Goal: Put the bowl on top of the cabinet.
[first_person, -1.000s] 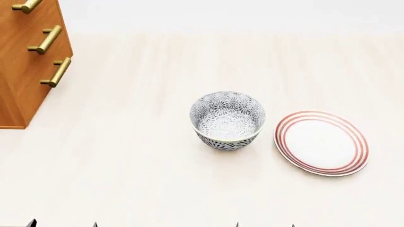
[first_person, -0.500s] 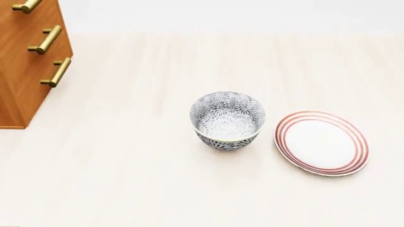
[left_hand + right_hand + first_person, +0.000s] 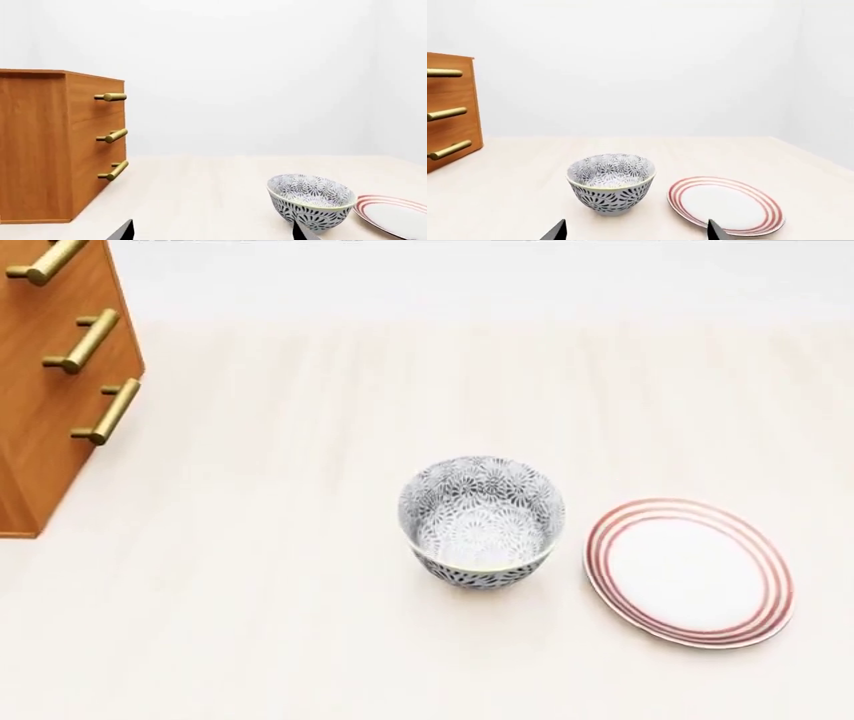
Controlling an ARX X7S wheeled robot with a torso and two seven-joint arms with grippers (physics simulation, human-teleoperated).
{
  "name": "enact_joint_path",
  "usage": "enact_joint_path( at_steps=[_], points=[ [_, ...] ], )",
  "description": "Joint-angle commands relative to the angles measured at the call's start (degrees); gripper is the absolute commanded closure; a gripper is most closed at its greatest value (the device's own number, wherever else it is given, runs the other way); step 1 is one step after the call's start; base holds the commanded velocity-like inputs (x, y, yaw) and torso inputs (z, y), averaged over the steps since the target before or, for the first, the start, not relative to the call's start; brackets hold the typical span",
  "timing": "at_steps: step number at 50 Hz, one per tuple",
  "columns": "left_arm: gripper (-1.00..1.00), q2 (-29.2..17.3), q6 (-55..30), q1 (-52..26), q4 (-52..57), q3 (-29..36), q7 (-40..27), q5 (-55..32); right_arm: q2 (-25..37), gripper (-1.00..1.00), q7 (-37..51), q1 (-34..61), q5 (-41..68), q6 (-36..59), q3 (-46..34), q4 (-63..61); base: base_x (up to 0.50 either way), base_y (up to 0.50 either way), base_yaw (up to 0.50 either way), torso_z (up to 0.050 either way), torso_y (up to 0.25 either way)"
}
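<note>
The bowl [image 3: 481, 523] sits between the cabinet [image 3: 54, 380], left, and the plate [image 3: 689, 572].

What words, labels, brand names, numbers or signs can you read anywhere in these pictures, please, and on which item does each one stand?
None: no text, number or sign shows in any view.
The bowl bears only a grey-black floral pattern.
The plate has only red rings.
The cabinet shows plain wood and three brass handles, with no label on the faces in view.
The table is bare pale wood.
</note>
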Motion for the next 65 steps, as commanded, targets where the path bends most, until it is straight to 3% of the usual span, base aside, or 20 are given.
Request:
enact_joint_path(
  at_steps=[1,24,29,65],
  points=[
    [-1.00,-0.38,-0.04,-0.07,0.08,0.23,-0.51,-0.32,0.56,-1.00,0.36,-0.16,-0.11,-0.77,-0.65,0.01,0.41,0.00,0.00,0.000,0.000],
    [-1.00,-0.21,0.19,-0.22,-0.12,0.18,-3.06,0.57,1.26,-1.00,1.61,-0.27,-0.37,-1.30,-1.46,0.03,0.41,0.00,0.00,0.000,0.000],
    [-1.00,0.48,-0.61,-0.49,-0.39,-1.07,-3.84,-2.59,1.05,-1.00,2.64,0.20,-0.92,0.04,-1.35,0.14,0.36,0.00,0.00,0.000,0.000],
    [-1.00,-1.58,1.09,-0.42,-0.52,0.34,-3.90,-2.64,1.98,-1.00,4.34,0.57,-0.50,-0.69,-2.07,0.47,0.00,0.00,0.00,0.000,0.000]
  ],
)
